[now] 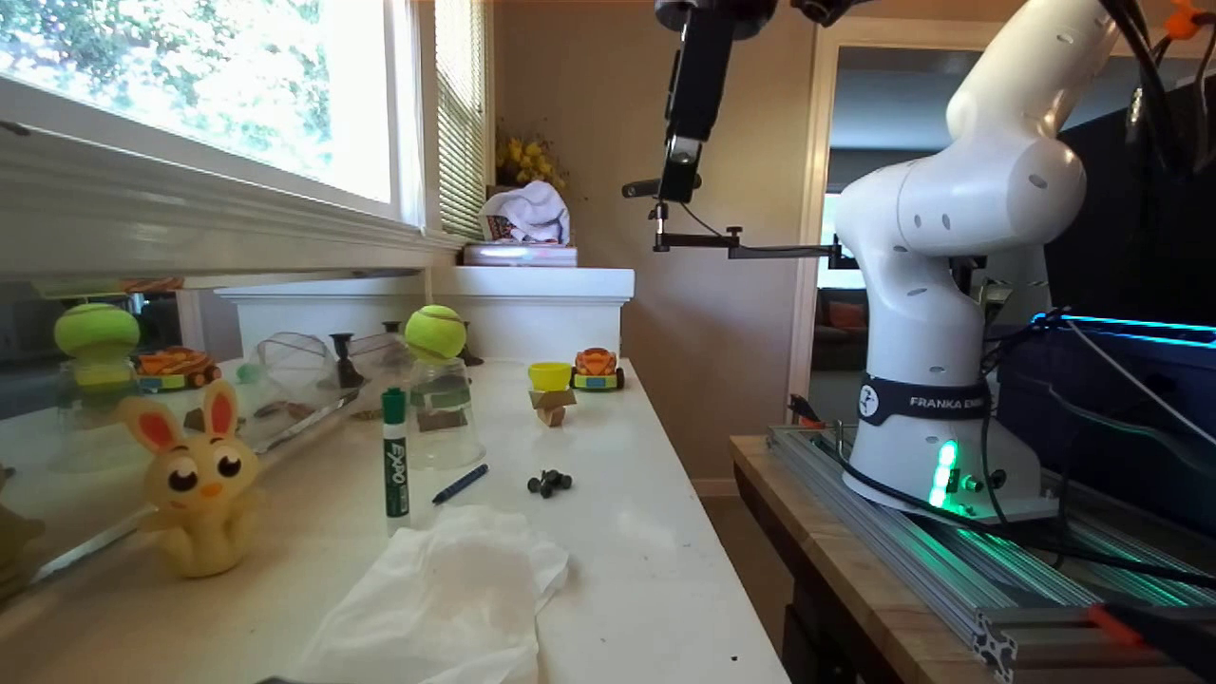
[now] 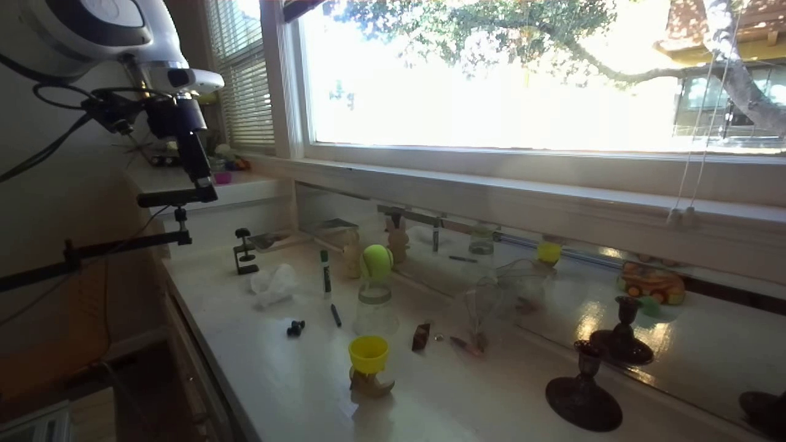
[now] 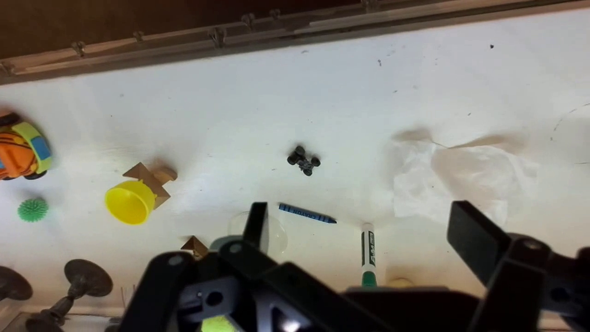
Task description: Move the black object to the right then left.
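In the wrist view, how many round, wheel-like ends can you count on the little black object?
4 on the black object: top end, left end, right end and bottom end, as pictured there. Any underneath would be hidden.

Above the white bench (image 1: pixel 655 570), a large window (image 2: pixel 491 104) glares with daylight; in an exterior view, a beige wall (image 1: pixel 712 370) and doorway (image 1: pixel 893 104) stand beyond the bench.

wrist view: above countertop (image 3: pixel 239 106), downward | 2 exterior views: opposite ends, inward | all 3 share countertop
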`<state>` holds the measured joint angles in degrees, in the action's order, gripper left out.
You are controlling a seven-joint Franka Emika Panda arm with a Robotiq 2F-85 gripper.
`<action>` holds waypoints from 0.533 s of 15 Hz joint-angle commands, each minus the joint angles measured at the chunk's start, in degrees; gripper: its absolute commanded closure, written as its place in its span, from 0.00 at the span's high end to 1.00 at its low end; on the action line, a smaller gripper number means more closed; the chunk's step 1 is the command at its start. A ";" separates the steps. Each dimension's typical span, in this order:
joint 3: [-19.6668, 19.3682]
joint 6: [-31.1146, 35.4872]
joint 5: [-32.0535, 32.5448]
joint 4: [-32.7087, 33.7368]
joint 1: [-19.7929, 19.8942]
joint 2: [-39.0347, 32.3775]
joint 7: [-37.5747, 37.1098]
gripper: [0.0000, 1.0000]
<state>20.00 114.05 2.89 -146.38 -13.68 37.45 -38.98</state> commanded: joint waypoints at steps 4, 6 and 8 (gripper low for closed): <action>-3.62 0.98 -4.89 -3.44 -0.64 4.82 9.93 1.00; -4.11 -0.97 -6.69 -2.76 -0.28 4.59 11.88 1.00; -4.05 -3.22 -7.89 -1.93 0.14 3.99 12.70 1.00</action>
<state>16.35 113.83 -1.91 -148.47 -13.84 40.07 -29.12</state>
